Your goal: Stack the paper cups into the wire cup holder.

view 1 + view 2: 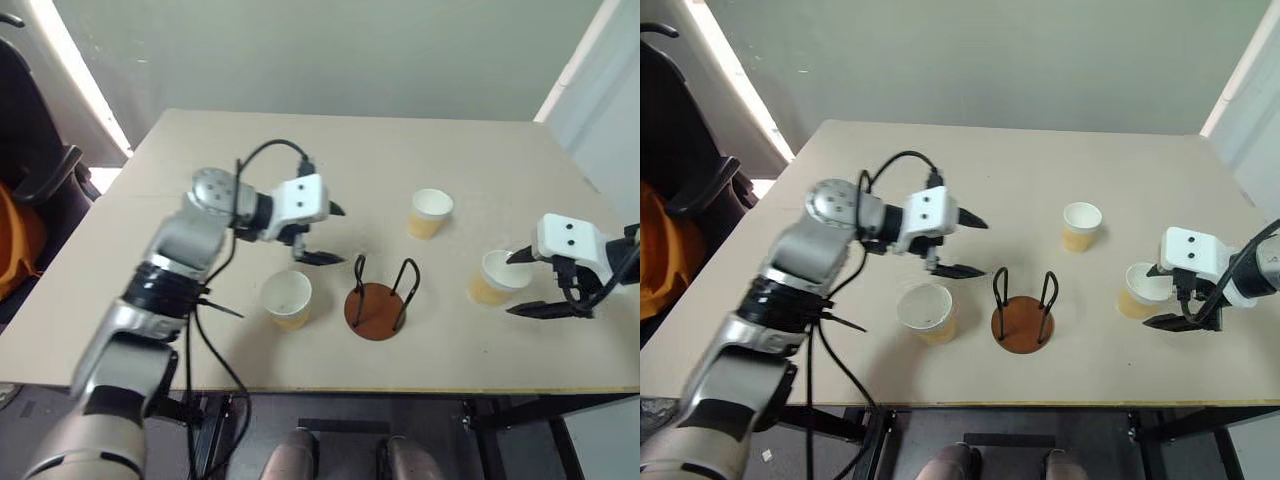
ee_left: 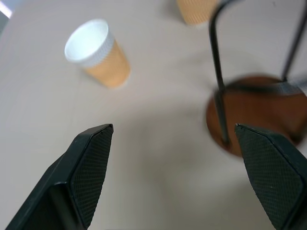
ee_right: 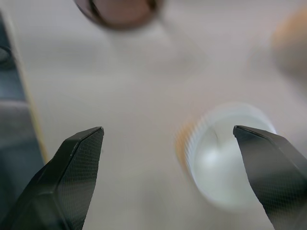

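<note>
Left eye view, table (image 1: pixel 330 150): lying pale and wide, carrying every task piece.
Left gripper (image 1: pixel 322 233): hovering with fingers spread wide and holding nothing, above the table just left of the wire cup holder (image 1: pixel 379 298), with a cup (image 1: pixel 287 299) standing near it on the front side.
Right gripper (image 1: pixel 528 284): hanging wide apart at the right cup (image 1: pixel 494 277), one finger at its rim, not yet clamping.
Step in hand: judging by the empty holder, no cup is stacked yet; the right side seems to be lining up for a grasp.
Next move: probably calling for closing on that cup, then carrying it left between the wire loops.
Paper cups: standing upright, tan outside, white inside; the third (image 1: pixel 430 213) sitting farther back.
</note>
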